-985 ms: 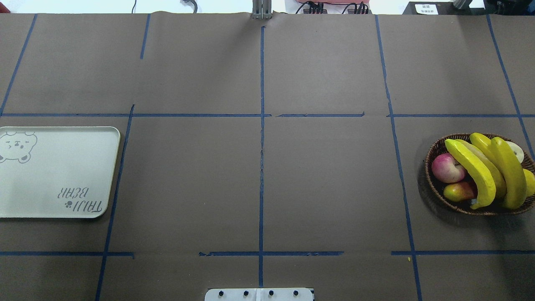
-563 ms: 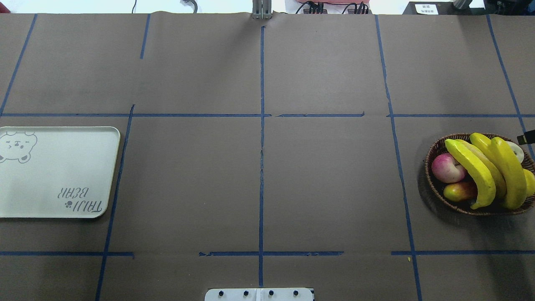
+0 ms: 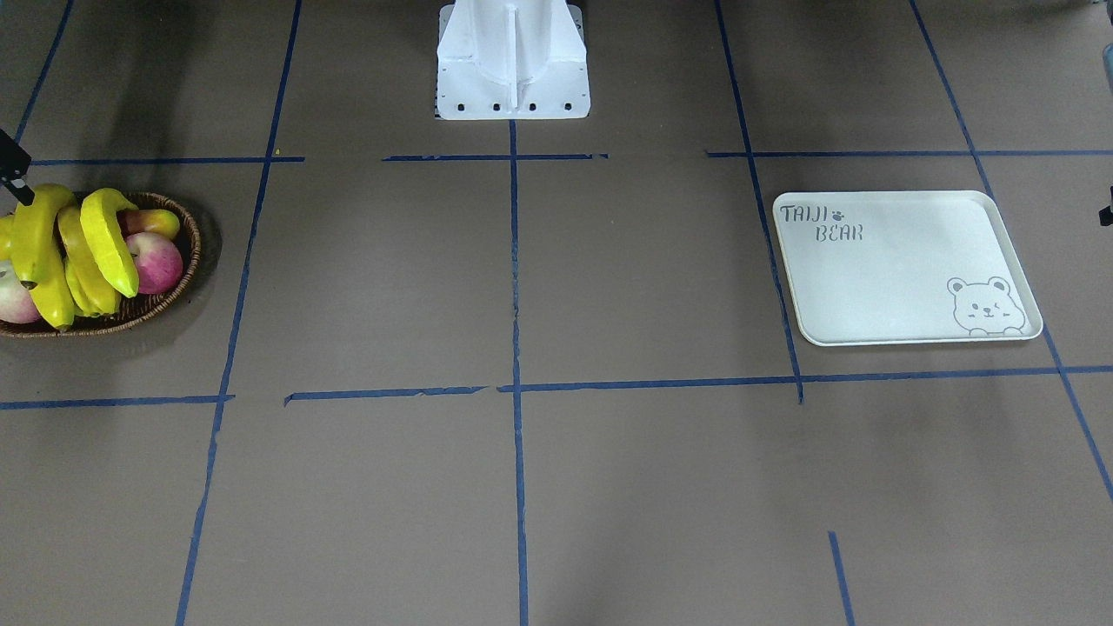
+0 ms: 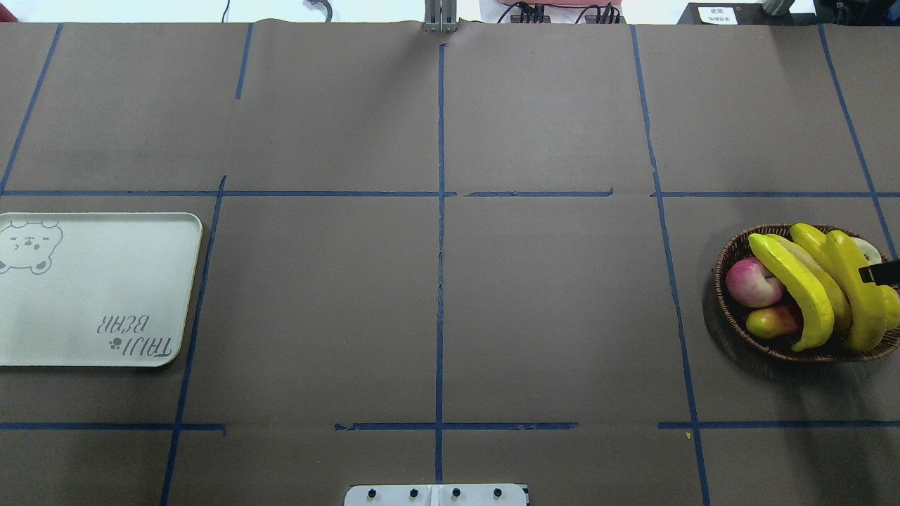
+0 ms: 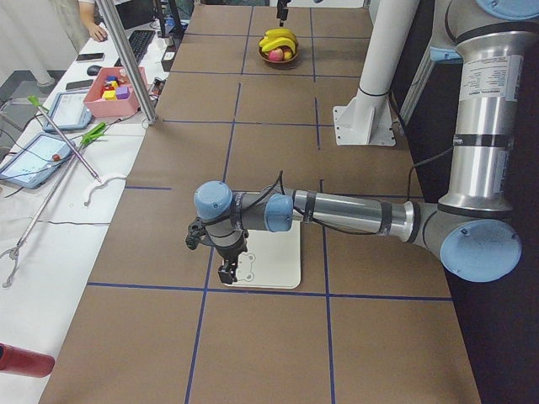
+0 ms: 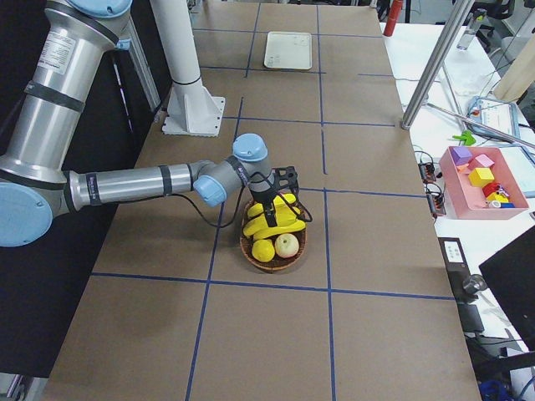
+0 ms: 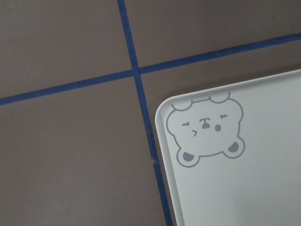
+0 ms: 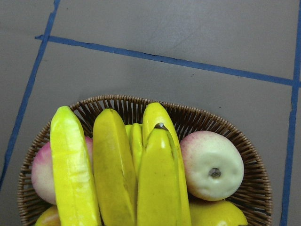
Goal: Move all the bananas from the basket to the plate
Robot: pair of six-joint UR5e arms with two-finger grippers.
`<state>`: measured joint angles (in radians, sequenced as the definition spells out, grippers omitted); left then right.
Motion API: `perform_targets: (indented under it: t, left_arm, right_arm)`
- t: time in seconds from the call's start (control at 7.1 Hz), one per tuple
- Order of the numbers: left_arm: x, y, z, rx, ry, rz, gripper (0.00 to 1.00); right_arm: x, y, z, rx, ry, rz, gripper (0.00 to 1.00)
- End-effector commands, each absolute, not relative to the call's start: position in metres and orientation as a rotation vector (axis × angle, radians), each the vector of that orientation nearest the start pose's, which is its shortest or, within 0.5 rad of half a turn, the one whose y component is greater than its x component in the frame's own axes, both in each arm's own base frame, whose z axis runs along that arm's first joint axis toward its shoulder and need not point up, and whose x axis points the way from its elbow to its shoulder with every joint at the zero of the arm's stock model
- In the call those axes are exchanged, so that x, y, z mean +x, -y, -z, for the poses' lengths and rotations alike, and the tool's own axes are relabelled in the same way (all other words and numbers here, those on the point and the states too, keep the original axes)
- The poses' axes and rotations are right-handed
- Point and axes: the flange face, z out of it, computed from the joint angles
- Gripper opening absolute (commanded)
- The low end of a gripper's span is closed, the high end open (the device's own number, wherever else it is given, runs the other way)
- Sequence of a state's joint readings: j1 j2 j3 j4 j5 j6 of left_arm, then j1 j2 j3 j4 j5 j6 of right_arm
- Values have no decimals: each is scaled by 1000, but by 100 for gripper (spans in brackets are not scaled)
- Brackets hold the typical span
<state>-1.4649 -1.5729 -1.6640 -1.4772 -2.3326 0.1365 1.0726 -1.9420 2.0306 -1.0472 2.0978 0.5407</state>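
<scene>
Several yellow bananas lie piled in the dark wicker basket at the table's right end, also seen in the front view and close up in the right wrist view. My right gripper hangs just above them; only a dark tip of it shows, so I cannot tell its state. The white bear-printed plate sits at the left end. My left gripper hovers over the plate's bear corner; it is open.
A pink apple, a red-yellow pear and a pale apple share the basket. The white robot base stands at mid-table. A pink bin of blocks sits on the side bench.
The dark tip of my right gripper came in from the right edge and moved toward the robot's side, from beside the basket's far rim to over the bananas.
</scene>
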Motion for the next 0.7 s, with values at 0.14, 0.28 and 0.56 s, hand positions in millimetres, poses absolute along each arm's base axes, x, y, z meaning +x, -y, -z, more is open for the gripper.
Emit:
perform_targets:
  t: [0.14, 0.28, 0.56]
  left_arm:
    - [-12, 495, -623, 12, -763, -231, 100]
    - [-13, 495, -623, 12, -761, -231, 100]
    - [-13, 495, -624, 10, -761, -230, 100]
  right_arm:
    - [-127, 348, -553, 252, 665, 180, 90]
    - [-134, 346, -559, 246, 650, 199, 88]
    - [-146, 344, -569, 247, 612, 233, 76]
